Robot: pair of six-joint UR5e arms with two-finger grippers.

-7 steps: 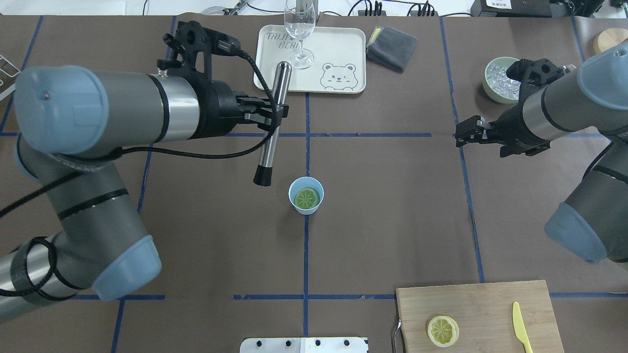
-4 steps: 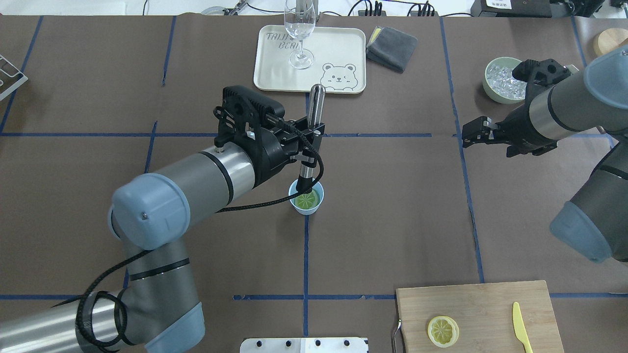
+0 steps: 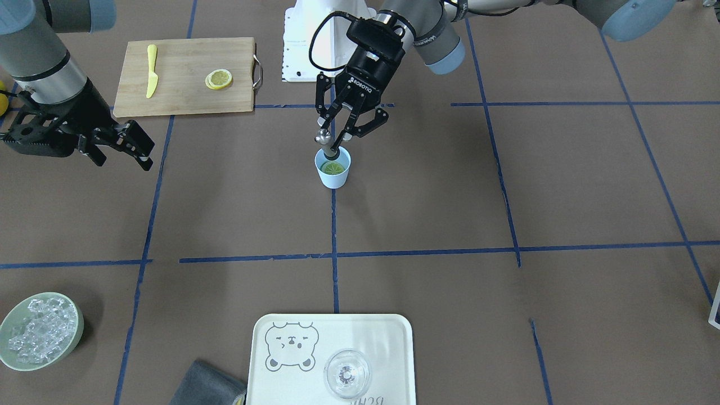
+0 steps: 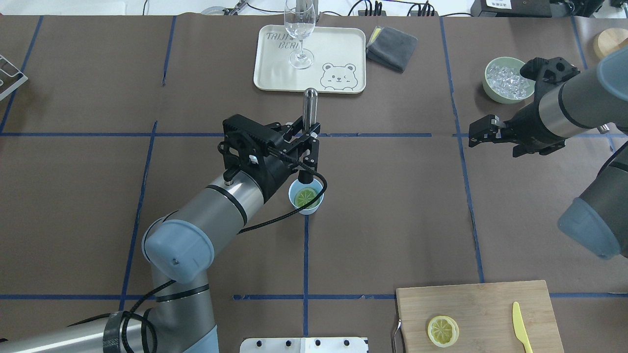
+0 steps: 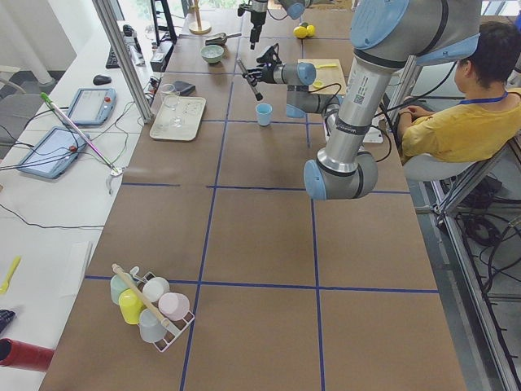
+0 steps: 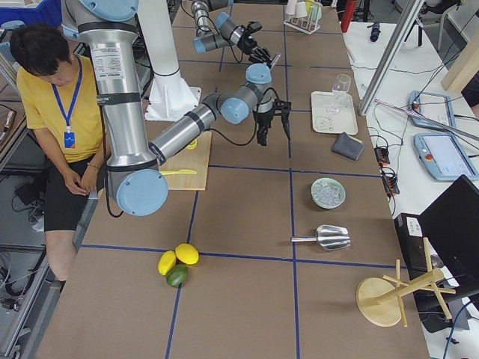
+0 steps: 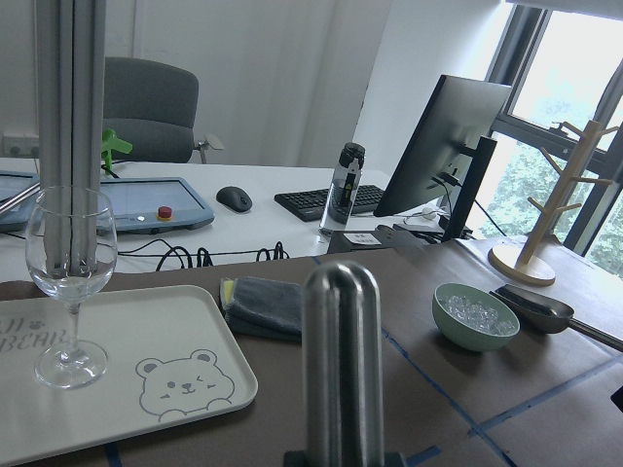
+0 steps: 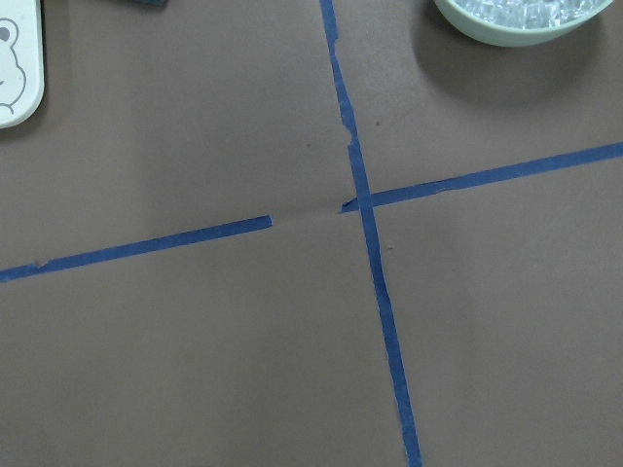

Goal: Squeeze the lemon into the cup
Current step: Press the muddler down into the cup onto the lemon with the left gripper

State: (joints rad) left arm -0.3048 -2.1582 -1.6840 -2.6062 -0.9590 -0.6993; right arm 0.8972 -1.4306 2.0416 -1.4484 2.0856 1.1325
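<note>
The light-blue cup [image 4: 307, 211] stands at mid-table, and also shows in the front view [image 3: 333, 180]. A lemon slice [image 4: 306, 197] lies flat inside it [image 3: 334, 167]. My left gripper [image 4: 306, 141] is shut on a steel muddler [image 4: 309, 109] and holds it nearly upright. The muddler's black tip is just above the cup. Its rounded top shows in the left wrist view [image 7: 341, 360]. A second slice [image 4: 443, 331] lies on the cutting board [image 4: 490, 304]. My right gripper [image 4: 478, 132] hovers open and empty far right of the cup.
A bear tray [image 4: 338, 49] with a clear glass [image 4: 300, 34] sits behind the cup, a grey cloth [image 4: 392, 46] beside it. A pale green ice bowl [image 4: 505, 81] is at far right. A yellow knife [image 4: 521, 326] lies on the board.
My left arm has swung in from the left, turned the muddler from tilted to upright, and lowered its tip toward the cup. My right gripper has drawn back slightly to the right.
</note>
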